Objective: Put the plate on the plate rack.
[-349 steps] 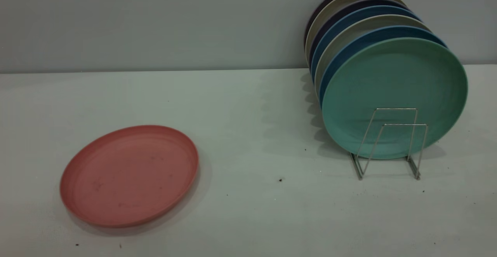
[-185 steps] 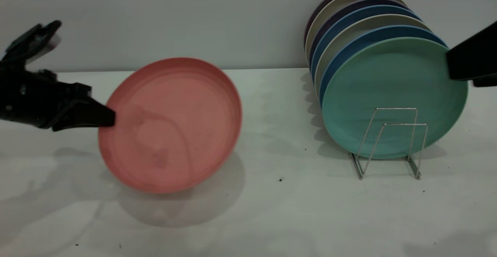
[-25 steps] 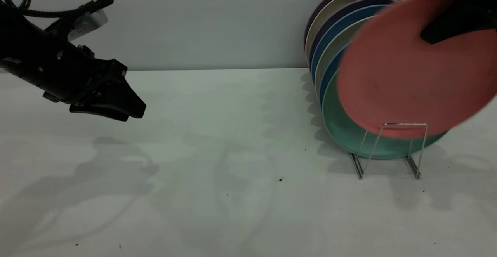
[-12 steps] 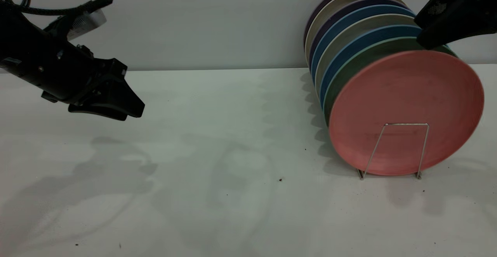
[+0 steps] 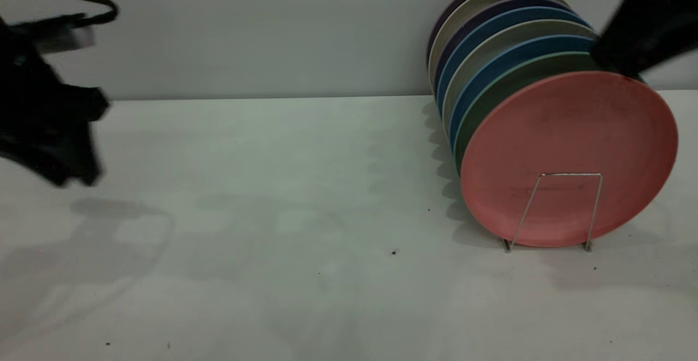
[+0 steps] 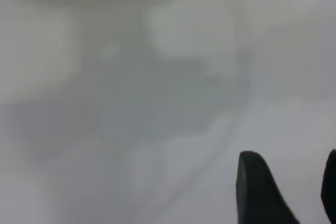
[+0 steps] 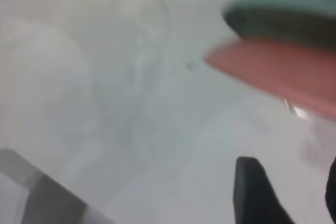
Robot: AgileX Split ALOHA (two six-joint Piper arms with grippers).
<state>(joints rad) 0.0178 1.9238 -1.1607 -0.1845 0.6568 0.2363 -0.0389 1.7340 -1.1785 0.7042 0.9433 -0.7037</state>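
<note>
The salmon-pink plate [image 5: 567, 154] stands on edge in the plate rack, behind its front wire loop [image 5: 572, 174] and in front of the teal-green plate [image 5: 507, 85]. My right gripper [image 5: 619, 61] hovers at the plate's upper right rim; I cannot tell if it touches. In the right wrist view its fingers are apart around nothing [image 7: 290, 169], and the pink plate's edge [image 7: 278, 72] shows beyond them. My left gripper [image 5: 71, 173] is at the far left above the table, open and empty [image 6: 291, 161].
Several blue, beige and dark plates [image 5: 491, 28] fill the rack behind the teal-green one, against the grey wall. The white table [image 5: 300, 214] stretches between the two arms, with a few dark specks [image 5: 393, 252].
The pink plate dropped from the right gripper's hold into the rack's front slot and now stands there. The left arm has swung to the left.
</note>
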